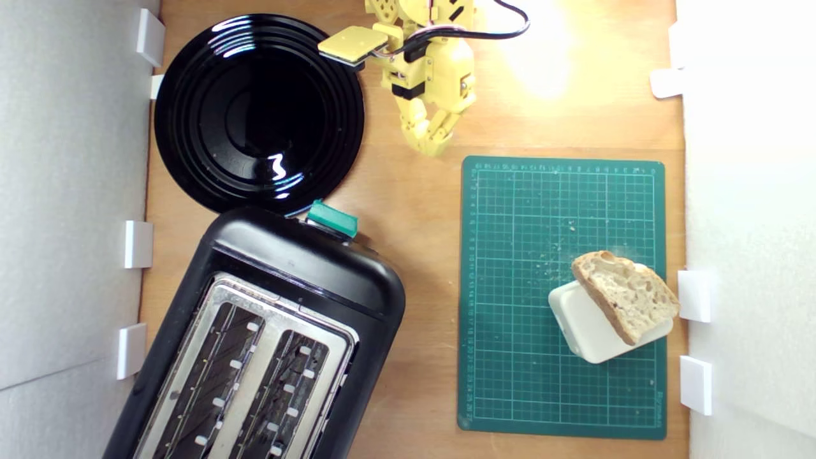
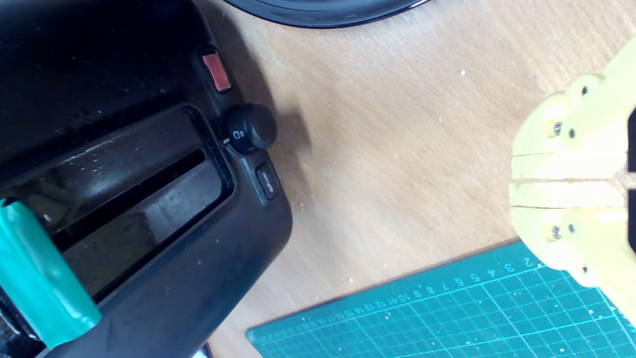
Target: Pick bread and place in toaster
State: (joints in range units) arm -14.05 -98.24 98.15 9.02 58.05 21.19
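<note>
The bread slice (image 1: 626, 295), light brown crumb with a darker crust, leans on a rounded white block (image 1: 590, 328) at the right side of the green cutting mat (image 1: 510, 319) in the exterior view. The black toaster (image 1: 299, 261) with a silver two-slot top stands at the lower left, its teal lever knob (image 1: 333, 218) facing the plate. My yellow gripper (image 1: 435, 148) hangs shut over bare wood between plate and mat, far from the bread, holding nothing. The wrist view shows the shut fingertips (image 2: 516, 179), the toaster's front face (image 2: 149, 248) and its teal knob (image 2: 39, 278); the bread is out of view there.
A round black plate (image 1: 258, 111) lies at the upper left of the exterior view, touching the toaster's end. White clips (image 1: 695, 295) line both table edges. The toaster's black dial (image 2: 251, 128) and red button (image 2: 217, 71) show in the wrist view. Crumbs dot the mat.
</note>
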